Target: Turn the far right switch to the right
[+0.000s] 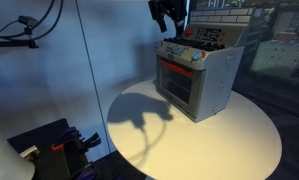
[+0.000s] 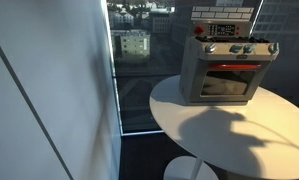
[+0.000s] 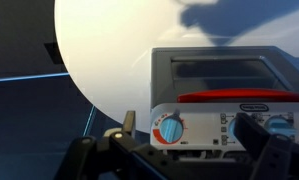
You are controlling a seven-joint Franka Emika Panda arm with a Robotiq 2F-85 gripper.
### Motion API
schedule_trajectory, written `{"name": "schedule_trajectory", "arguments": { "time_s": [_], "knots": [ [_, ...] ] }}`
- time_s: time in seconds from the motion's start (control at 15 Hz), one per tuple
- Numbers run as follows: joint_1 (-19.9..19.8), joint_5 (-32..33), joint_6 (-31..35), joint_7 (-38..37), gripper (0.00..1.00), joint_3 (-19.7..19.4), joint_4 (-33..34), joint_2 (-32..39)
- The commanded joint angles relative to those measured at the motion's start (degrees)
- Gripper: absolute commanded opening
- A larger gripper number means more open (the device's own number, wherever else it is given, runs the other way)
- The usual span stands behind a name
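Note:
A grey toy oven (image 1: 204, 80) with a red handle stands on a round white table (image 1: 229, 145). It also shows in an exterior view (image 2: 227, 75). A row of blue knobs runs along its control panel (image 2: 239, 48), with the far right knob (image 2: 272, 47) at the end. My gripper (image 1: 169, 14) hangs open and empty above the oven's panel. In the wrist view my fingers (image 3: 189, 140) straddle the panel. One blue knob (image 3: 169, 130) sits by the left finger. Another knob (image 3: 280, 125) is partly hidden behind the right finger.
The oven sits toward the table's far edge, near a glass wall with a window behind (image 2: 134, 45). A pale wall panel (image 2: 49, 90) stands beside the table. Dark equipment sits beside the table, and cables hang by the wall.

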State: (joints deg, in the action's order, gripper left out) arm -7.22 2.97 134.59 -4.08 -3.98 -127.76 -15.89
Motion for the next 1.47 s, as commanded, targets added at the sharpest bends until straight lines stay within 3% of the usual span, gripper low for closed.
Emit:
{"name": "schedule_trajectory", "arguments": {
  "time_s": [0.0, 0.47, 1.4],
  "knots": [
    [0.3, 0.1, -0.1, 0.0, 1.0, -0.3, 0.1, 0.0],
    [0.3, -0.9, 0.3, -0.4, 1.0, -0.8, 0.9, 1.2],
    [0.4, -4.8, 11.8, -0.1, 1.0, -2.0, 2.7, 10.0]
  ]
}}
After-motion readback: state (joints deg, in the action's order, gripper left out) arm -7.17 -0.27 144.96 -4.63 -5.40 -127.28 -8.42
